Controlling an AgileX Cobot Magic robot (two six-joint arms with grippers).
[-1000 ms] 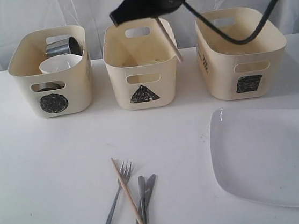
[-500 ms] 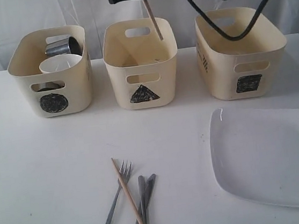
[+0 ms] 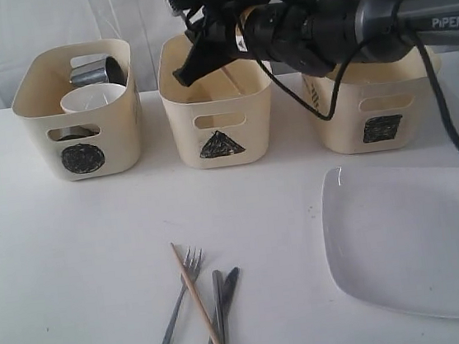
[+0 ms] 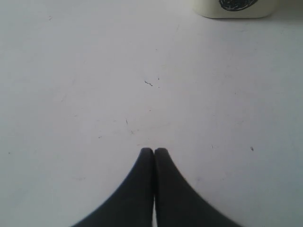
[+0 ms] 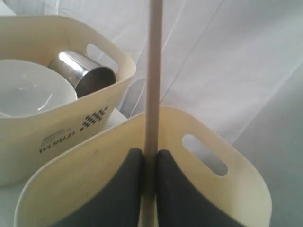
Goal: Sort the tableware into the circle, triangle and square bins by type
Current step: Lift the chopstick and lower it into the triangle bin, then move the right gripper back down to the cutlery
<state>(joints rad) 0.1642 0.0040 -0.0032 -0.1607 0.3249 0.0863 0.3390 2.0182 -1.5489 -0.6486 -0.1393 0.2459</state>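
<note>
My right gripper (image 3: 186, 69) (image 5: 150, 153) is shut on a wooden chopstick (image 5: 153, 71) and hangs over the triangle bin (image 3: 219, 119) (image 5: 222, 142), at its rim. The circle bin (image 3: 78, 114) holds a steel mug (image 3: 95, 71) (image 5: 85, 71) and a white bowl (image 3: 88, 98) (image 5: 23, 92). At the right stands the square bin (image 3: 370, 98). On the table's front lie a second chopstick (image 3: 199, 304), a fork (image 3: 178, 306) and knives (image 3: 220, 306). A large white plate (image 3: 415, 238) lies at the front right. My left gripper (image 4: 153, 150) is shut on nothing above bare table.
White curtain hangs behind the three bins. The right arm and its black cable (image 3: 458, 138) stretch across above the square bin. In the left wrist view the foot of the circle bin (image 4: 234, 7) shows ahead of the fingers.
The right arm has swung down and turned over the triangle bin, bringing the held chopstick lower, toward the bin's inside. The left gripper and the table items have not moved.
</note>
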